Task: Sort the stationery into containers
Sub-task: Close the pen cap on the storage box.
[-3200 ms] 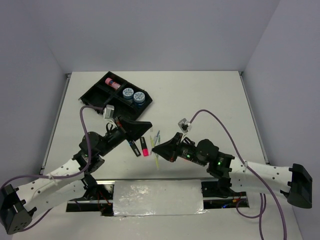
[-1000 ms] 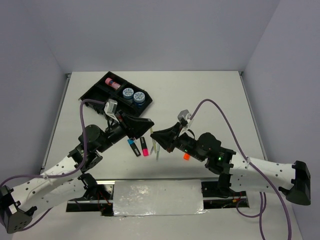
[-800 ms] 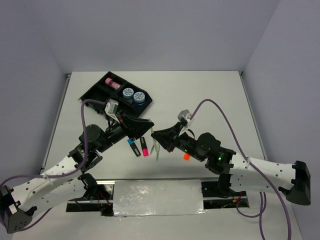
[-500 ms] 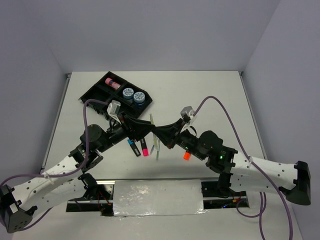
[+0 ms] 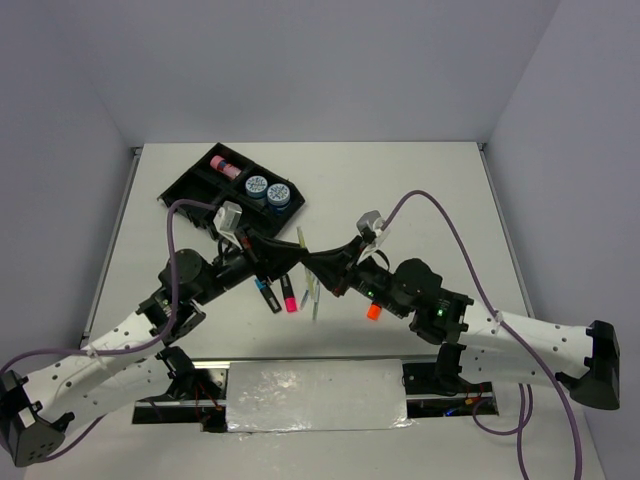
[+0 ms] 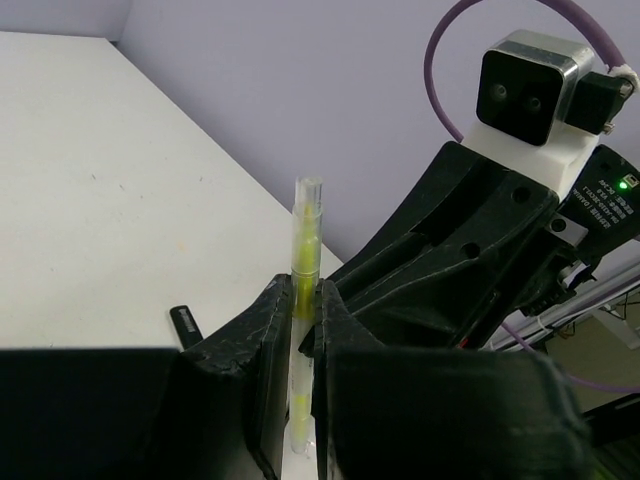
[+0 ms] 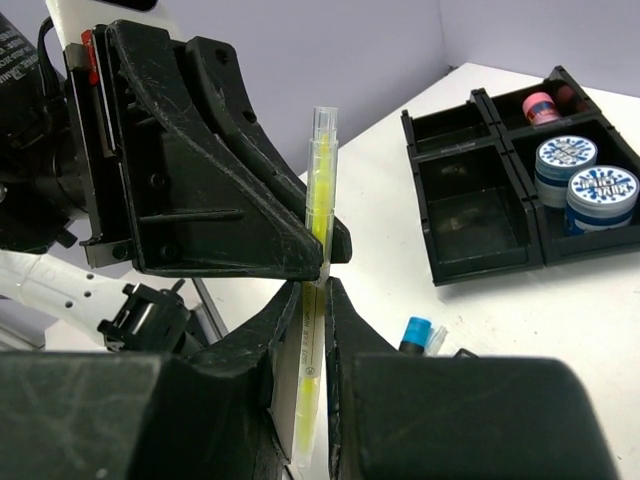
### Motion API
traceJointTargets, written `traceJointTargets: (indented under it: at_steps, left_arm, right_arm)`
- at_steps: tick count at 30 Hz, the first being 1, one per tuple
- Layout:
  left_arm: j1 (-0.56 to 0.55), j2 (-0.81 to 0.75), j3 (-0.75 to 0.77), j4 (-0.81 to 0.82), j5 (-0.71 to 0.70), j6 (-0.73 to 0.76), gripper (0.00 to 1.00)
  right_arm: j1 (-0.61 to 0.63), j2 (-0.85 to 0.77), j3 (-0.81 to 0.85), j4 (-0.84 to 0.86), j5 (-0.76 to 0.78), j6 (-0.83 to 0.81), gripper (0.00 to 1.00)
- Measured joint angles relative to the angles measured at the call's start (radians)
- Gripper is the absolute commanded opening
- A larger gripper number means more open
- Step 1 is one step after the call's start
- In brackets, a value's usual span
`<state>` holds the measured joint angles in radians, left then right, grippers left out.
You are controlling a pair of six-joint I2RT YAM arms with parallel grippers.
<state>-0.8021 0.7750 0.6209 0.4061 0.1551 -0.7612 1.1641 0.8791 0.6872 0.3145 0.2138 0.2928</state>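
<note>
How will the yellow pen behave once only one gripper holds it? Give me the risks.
The yellow pen looks thin, stiff and probably light: it stands straight above the left gripper. Its clear, smooth barrel may slip or pivot in a pinch as narrow as the right gripper has. Being round, it would likely roll if dropped on the table.

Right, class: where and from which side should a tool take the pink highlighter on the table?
Probably mid-barrel of the pink highlighter, from straight above, closing across its width: it lies flat, and the blue highlighter beside it leaves only a narrow gap.
</note>
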Motion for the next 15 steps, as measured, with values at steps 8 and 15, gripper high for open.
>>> traceJointTargets:
  at_steps: [8,15]
  left_arm:
    - [0.000,-0.027,-0.011,0.051,0.048,0.031,0.00]
    - [0.000,-0.038,-0.016,0.098,0.103,0.047,0.00]
  right_arm:
    - [-0.006,-0.001,0.000,0.010,-0.113,0.034,0.59]
    - [-0.006,0.003,-0.002,0.023,-0.177,0.058,0.20]
